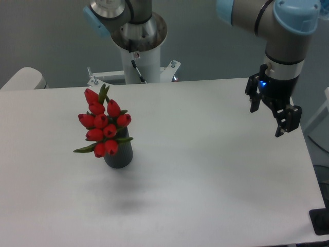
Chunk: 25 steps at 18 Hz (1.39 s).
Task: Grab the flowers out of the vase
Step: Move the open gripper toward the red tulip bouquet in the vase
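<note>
Left on the table point(205, 170), the flowers point(103, 122) look light and soft; grip below the buds, above the vase point(119, 154); fingers point(254, 103) open.

- We see a white bench point(205, 170) filling most of the view, its surface smooth and matte.
- Behind it we see a plain grey wall point(46, 36).
- At the far left edge we note a pale rounded object point(23, 78), cut off by the frame.
- At the lower right corner sits a small dark object point(320, 222).
</note>
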Each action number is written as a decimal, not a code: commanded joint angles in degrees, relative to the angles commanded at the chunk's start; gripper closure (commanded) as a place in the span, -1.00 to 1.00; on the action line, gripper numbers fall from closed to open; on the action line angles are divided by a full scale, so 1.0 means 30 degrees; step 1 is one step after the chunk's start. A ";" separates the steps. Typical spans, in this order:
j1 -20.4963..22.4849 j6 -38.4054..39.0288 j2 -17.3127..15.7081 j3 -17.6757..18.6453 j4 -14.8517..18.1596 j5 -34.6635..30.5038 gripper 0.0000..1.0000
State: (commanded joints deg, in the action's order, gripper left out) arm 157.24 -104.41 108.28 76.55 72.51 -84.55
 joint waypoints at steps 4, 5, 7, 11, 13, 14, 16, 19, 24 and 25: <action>0.0000 0.0000 -0.0059 0.0146 -0.0029 0.0146 -1.00; -0.0029 0.0000 -0.0059 0.0262 -0.0029 0.0175 -1.00; 0.0000 0.0000 -0.0088 0.0264 -0.0029 0.0437 -1.00; 0.0146 0.0526 -0.0292 0.0760 -0.0029 0.1755 -1.00; 0.0205 0.0906 -0.0438 0.1169 -0.0058 0.2195 -1.00; 0.0205 0.1198 -0.0584 0.1317 -0.0059 0.2284 -1.00; 0.0089 0.2425 -0.0702 0.1377 -0.0029 0.2634 -1.00; 0.0059 0.3748 -0.0761 0.1815 -0.0029 0.3630 -1.00; 0.0292 0.4392 -0.1727 0.3862 -0.0029 0.6115 -1.00; 0.0438 0.4743 -0.2135 0.4592 -0.0087 0.6877 -1.00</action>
State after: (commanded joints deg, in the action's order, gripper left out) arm 158.55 -90.19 101.88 90.33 72.25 -63.92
